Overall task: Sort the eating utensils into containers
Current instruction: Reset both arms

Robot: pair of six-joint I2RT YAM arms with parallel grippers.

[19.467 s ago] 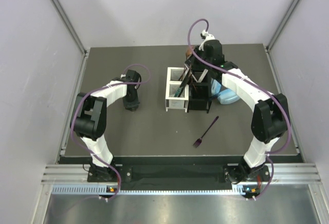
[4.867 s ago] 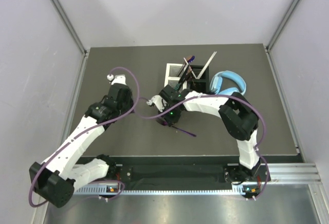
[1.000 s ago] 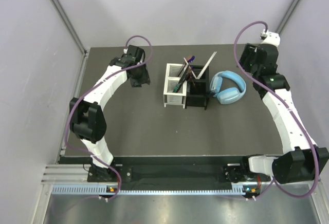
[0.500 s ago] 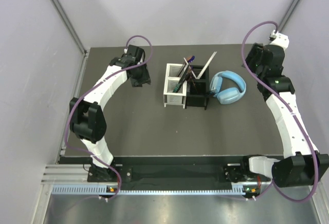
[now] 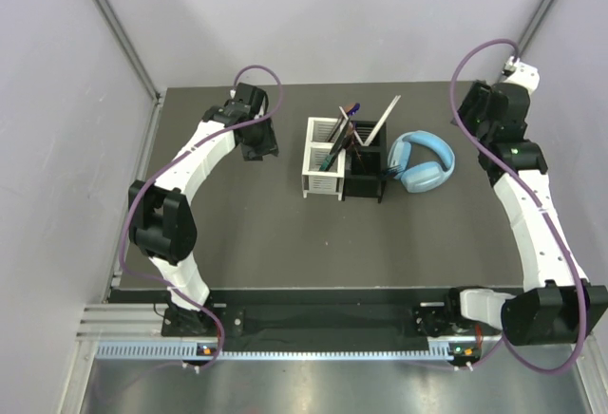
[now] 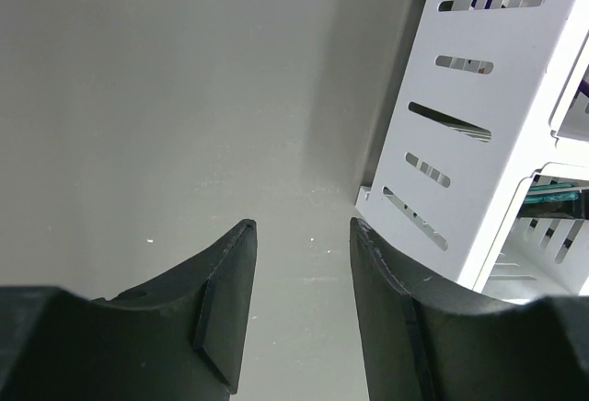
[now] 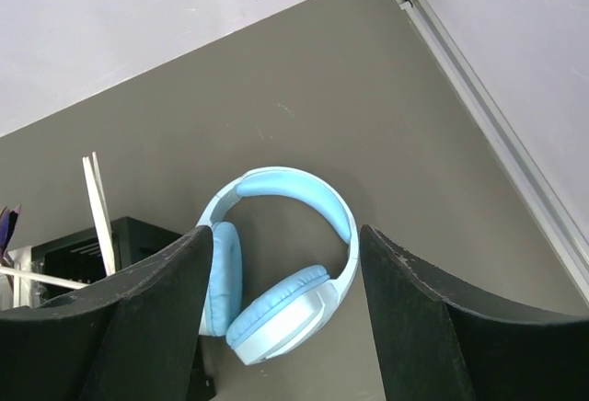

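Side by side in the middle of the table stand the white container (image 5: pixel 321 175) and the black container (image 5: pixel 367 177). The eating utensils stand in them: an iridescent purple piece (image 5: pixel 352 109), a pale stick (image 5: pixel 382 118) and a green-handled knife (image 6: pixel 553 196). My left gripper (image 5: pixel 258 147) hovers left of the white container (image 6: pixel 479 134), open and empty (image 6: pixel 302 226). My right gripper (image 5: pixel 471 112) is high at the back right, open and empty (image 7: pixel 286 230). It looks down past the black container (image 7: pixel 101 245) and the pale stick (image 7: pixel 97 210).
Light-blue headphones (image 5: pixel 421 161) lie right of the black container, below my right gripper (image 7: pixel 293 189). Enclosure walls and a metal rail (image 7: pixel 488 107) bound the table at the back right. Purple cables loop over both arms.
My right arm has drifted a little further toward the back right corner. The left arm, the containers and the utensils have stayed put.
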